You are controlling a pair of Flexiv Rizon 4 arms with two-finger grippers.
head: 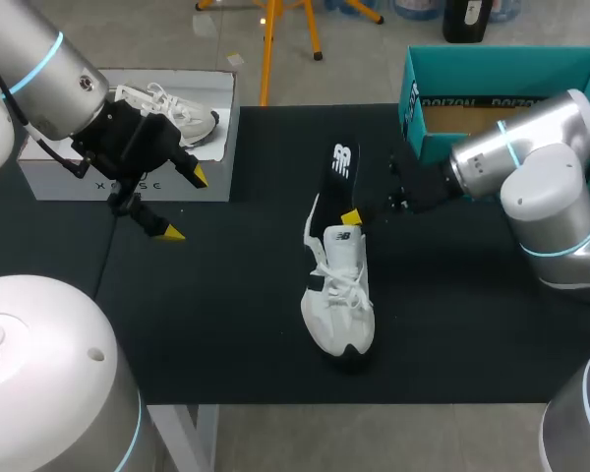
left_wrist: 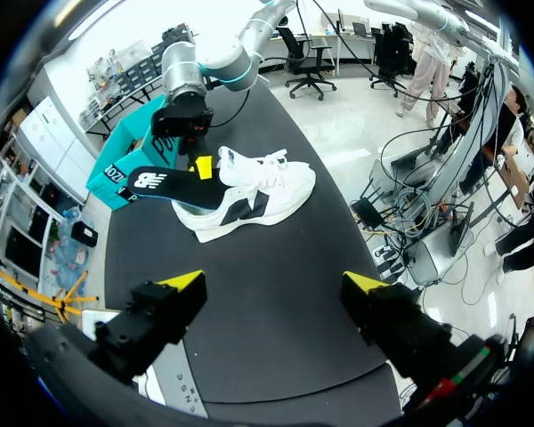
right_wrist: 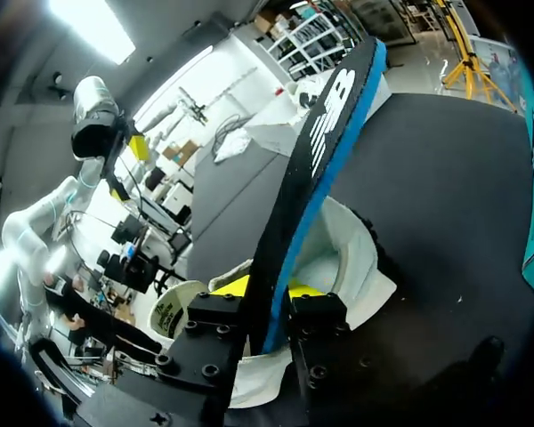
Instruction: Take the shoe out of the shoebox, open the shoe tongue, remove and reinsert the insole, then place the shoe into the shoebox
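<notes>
Loosened fingers around insole (right_wrist: 325, 151), right claw (right_wrist: 269, 289) partly hidden behind it

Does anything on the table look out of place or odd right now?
Only the black insole: it sticks out askew from the white shoe at its opening, between the right gripper's loosened fingers. That fits the task; nothing looks spilled or damaged.

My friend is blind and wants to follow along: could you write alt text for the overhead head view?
The right hand has its loosened fingers around a black insole whose lower end sits in a white shoe lying on the black table. The open left hand hangs near a white box holding another shoe.
</notes>
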